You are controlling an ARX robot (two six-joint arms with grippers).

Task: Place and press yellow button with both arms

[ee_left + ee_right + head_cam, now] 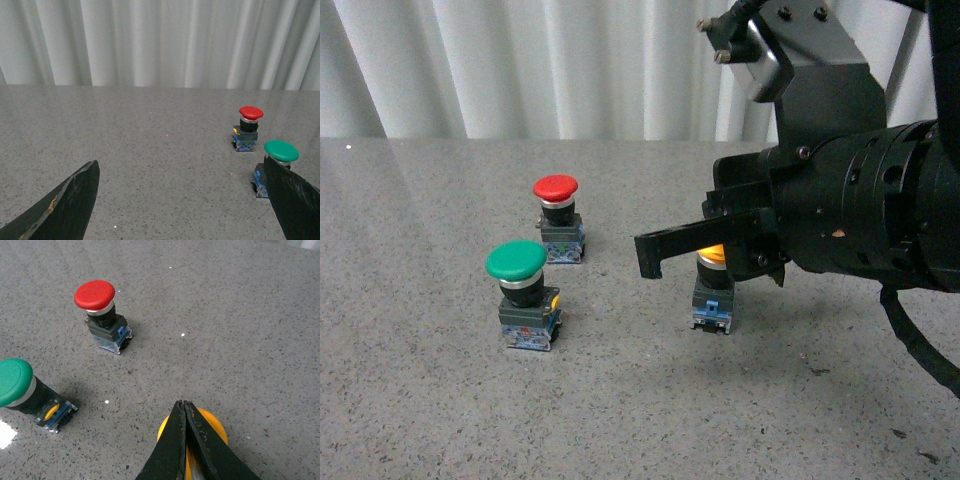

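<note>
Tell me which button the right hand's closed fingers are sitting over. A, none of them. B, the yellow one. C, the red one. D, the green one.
B: in the right wrist view the right hand has its fingers shut together across the cap of the yellow button, while the red button and green button stand apart from it.

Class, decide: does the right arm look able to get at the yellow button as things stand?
Likely yes: the shut right tool hangs just over the yellow button, with nothing between them.
</note>
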